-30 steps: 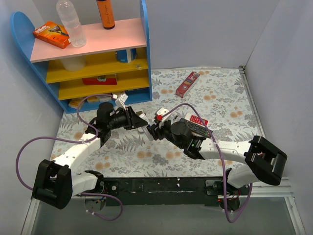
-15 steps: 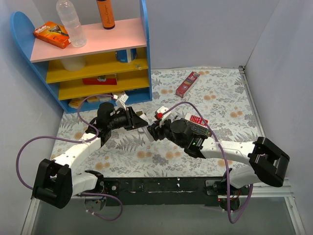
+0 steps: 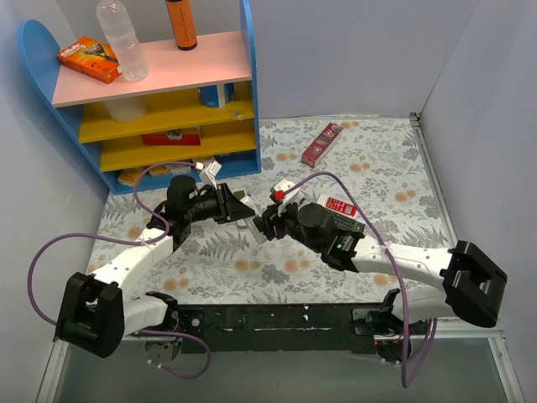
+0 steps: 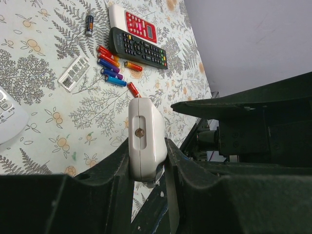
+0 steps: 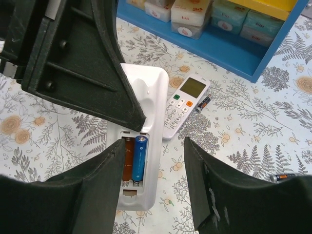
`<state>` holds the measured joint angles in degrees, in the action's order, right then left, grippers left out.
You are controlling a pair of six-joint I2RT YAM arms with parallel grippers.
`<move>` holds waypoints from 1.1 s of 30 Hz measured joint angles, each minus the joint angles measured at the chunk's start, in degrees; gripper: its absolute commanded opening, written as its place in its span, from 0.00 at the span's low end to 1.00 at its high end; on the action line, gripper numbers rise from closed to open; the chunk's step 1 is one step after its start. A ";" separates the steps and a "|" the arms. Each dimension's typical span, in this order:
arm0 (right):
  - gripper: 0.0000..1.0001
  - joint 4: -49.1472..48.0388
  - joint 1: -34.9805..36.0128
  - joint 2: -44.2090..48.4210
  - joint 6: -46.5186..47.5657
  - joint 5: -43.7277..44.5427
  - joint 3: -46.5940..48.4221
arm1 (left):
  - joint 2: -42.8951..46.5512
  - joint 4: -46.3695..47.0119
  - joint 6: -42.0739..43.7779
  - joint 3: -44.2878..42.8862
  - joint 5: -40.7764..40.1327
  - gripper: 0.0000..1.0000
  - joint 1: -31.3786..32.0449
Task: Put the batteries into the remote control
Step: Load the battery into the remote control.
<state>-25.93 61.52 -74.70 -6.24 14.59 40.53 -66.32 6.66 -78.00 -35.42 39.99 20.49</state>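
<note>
Clenching the remote control [image 4: 144,124], the left claw [image 4: 147,146] stays put; the right claw [image 5: 155,146], spread open, has edged rightward.

Fern-and-flower-patterned table [image 3: 386,168], black remote [image 4: 139,48], red-and-white remote [image 4: 136,22], loose red and blue batteries [image 4: 115,80], red box [image 3: 322,143]

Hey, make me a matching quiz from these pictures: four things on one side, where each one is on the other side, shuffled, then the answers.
Things:
1. open-backed white remote
2. black remote
3. white remote with a screen
4. orange bottle

Places:
A. on the pink top shelf
B. flat on the table near the blue shelf
C. clamped in the left gripper
D. on the table beside the red-and-white remote

Pairs: 1-C, 2-D, 3-B, 4-A.
</note>
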 measured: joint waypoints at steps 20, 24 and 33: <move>0.62 4.66 0.00 12.94 30.01 -12.33 -1.27 | -3.17 -3.28 4.79 -4.50 4.57 0.00 0.00; 0.59 5.07 -0.07 14.84 39.45 -16.33 -3.28 | -3.80 -6.10 7.65 -6.40 5.79 0.00 0.00; 0.49 9.88 -1.05 9.44 50.97 -26.47 -2.43 | -5.01 -11.43 12.61 -8.48 8.22 0.00 0.00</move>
<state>-16.05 60.47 -65.25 44.73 -11.88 38.11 -71.33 -4.78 -65.39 -43.90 48.21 20.49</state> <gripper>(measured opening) 0.507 0.249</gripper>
